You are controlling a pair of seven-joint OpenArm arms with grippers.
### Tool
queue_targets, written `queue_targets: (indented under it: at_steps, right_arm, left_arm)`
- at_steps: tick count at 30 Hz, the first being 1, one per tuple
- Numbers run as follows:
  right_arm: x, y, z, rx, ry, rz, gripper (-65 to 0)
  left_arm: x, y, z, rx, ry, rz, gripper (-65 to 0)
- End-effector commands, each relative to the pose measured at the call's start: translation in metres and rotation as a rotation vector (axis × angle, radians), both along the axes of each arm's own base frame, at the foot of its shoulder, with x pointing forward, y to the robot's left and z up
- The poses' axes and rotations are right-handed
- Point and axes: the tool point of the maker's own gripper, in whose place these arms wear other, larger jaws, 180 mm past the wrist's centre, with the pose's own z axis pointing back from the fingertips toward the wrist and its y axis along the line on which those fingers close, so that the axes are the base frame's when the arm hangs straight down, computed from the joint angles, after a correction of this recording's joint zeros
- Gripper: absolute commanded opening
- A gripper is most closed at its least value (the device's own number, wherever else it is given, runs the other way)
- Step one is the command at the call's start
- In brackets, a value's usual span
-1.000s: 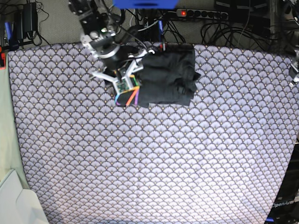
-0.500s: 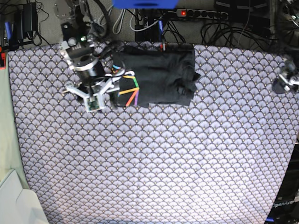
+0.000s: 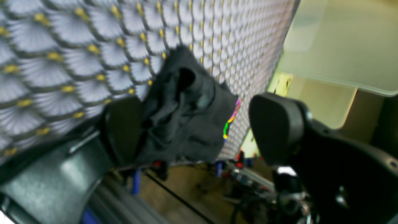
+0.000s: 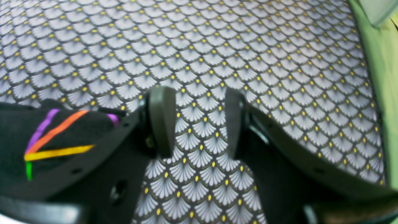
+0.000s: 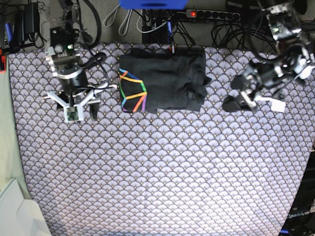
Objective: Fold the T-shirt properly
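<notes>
So the dark charcoal-grey cotton T-shirt point(image 5: 165, 78) sits folded into a compact bundle at the far edge of the purple-white scallop-patterned cloth point(image 5: 162, 167), about mid-width, long axis running along that edge, rainbow line print showing on its left end in the base view. Both arms flank it. The right gripper point(image 5: 78, 112) hangs just off the printed end, jaws partly apart over bare cloth, pinching nothing. The left gripper point(image 5: 242, 96) is a bit farther off the other end, jaws spread wide and empty, pointed at the shirt.
</notes>
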Motion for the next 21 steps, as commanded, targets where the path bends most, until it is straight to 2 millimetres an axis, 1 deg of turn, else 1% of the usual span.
queue_targets:
  at_steps: [1,5,8,10,13,17,21]
  right_arm:
    - [0.005,-0.002,0.012,-0.010,-0.047,0.004,-37.9]
    - [0.005,-0.005,0.013,-0.016,-0.047,0.004,-37.9]
    - [0.005,-0.005,0.013,-0.016,-0.047,0.004,-37.9]
    - [0.005,-0.005,0.013,-0.016,-0.047,0.004,-37.9]
    - [0.005,-0.005,0.013,-0.016,-0.047,0.004,-37.9]
    - [0.005,-0.005,0.013,-0.018,-0.049,0.004,-37.9]
    - [0.006,-0.007,0.014,-0.029,-0.052,0.008,-37.9]
  left_arm:
    - [0.004,-0.005,0.001,-0.016,0.009,-0.015,-8.2]
    - [0.007,-0.014,-0.020,0.051,0.067,-0.056,-8.2]
    - [0.008,-0.013,-0.028,0.144,0.088,-0.092,-8.2]
    - [0.008,-0.017,-0.032,0.185,0.098,-0.122,-8.2]
    - [0.010,-0.027,-0.036,0.235,0.100,-0.177,-8.2]
    - [0.015,-0.047,-0.039,0.303,0.088,-0.266,-8.2]
    - [0.021,-0.058,-0.038,0.330,0.076,-0.306,-8.2]
